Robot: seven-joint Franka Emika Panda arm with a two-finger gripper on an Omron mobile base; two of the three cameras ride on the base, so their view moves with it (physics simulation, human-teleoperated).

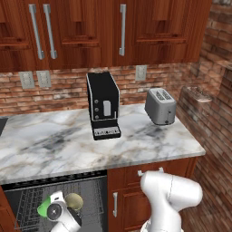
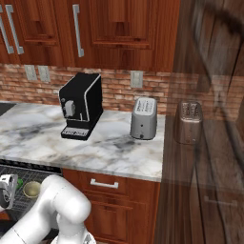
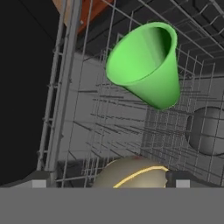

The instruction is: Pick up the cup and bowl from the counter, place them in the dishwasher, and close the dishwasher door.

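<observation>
The black dishwasher (image 1: 18, 186) stands open under the marbled counter (image 1: 136, 145), its grey wire rack (image 3: 61, 109) exposed. The bright green cup (image 3: 144, 65) lies tilted on the rack, its mouth turned toward the hand camera; it also peeks out beside the hand in the base views (image 1: 43, 207) (image 2: 18, 183). The tan bowl (image 3: 131, 173) (image 1: 74, 200) (image 2: 32, 189) rests in the rack just below the cup. My gripper (image 3: 111, 179) (image 1: 58, 209) (image 2: 5, 190) hangs low over the rack, open, its fingertips (image 3: 40, 177) flanking the bowl's rim. The dishwasher door is out of view.
A black coffee machine (image 1: 103, 105) and a silver toaster (image 1: 160, 106) stand on the counter. Reddish wooden cabinets (image 1: 131, 195) flank the dishwasher on the right. A brick wall (image 1: 204, 113) closes off the counter's right end.
</observation>
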